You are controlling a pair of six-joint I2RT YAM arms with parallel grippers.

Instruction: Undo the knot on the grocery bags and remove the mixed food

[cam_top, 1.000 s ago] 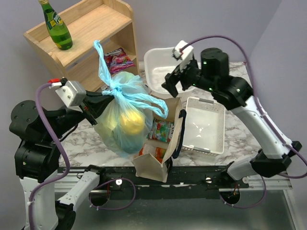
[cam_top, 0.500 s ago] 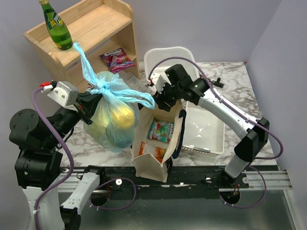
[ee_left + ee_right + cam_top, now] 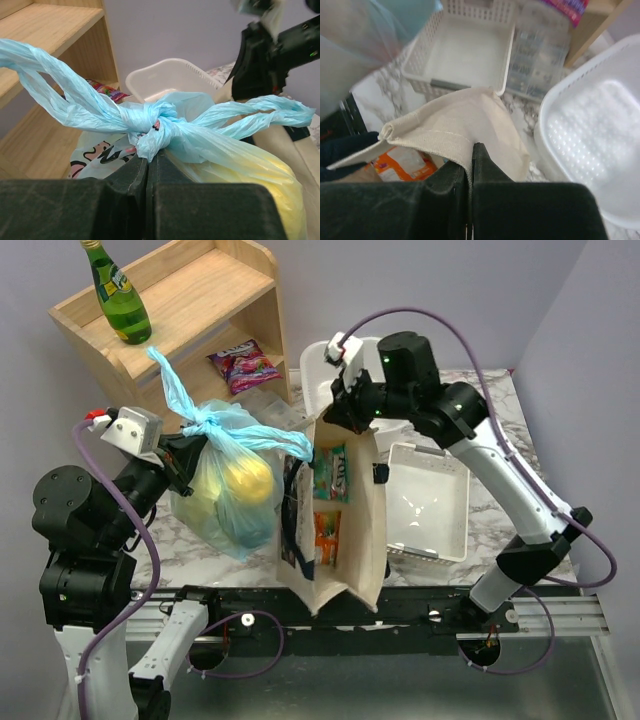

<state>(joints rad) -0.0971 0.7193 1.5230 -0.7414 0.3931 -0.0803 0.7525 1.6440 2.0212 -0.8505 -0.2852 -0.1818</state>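
Observation:
The light-blue grocery bag (image 3: 232, 502) hangs in the air at the left, its knot (image 3: 205, 425) on top with two handle loops spreading out. My left gripper (image 3: 188, 448) is shut on the plastic right under the knot (image 3: 152, 127), fingers (image 3: 135, 175) pressed together. Yellow round fruit (image 3: 246, 480) shows through the bag's film; the other mixed food is hidden inside. My right gripper (image 3: 335, 420) is shut on the top rim of the beige canvas tote (image 3: 350, 540), which stands tall beside the bag. In the right wrist view the tote's cloth edge (image 3: 445, 131) is pinched between the fingers (image 3: 487, 165).
A wooden shelf (image 3: 190, 310) at the back left carries a green bottle (image 3: 118, 295) and a purple snack packet (image 3: 243, 365). A white round basin (image 3: 318, 375) sits behind the tote and a white basket (image 3: 430, 505) right of it. A few snack packets (image 3: 328, 530) lie in the tote.
My right gripper has swung in, shut on the tote's rim and pulled the tote up taller. The left gripper, still shut, has shifted the bag slightly left.

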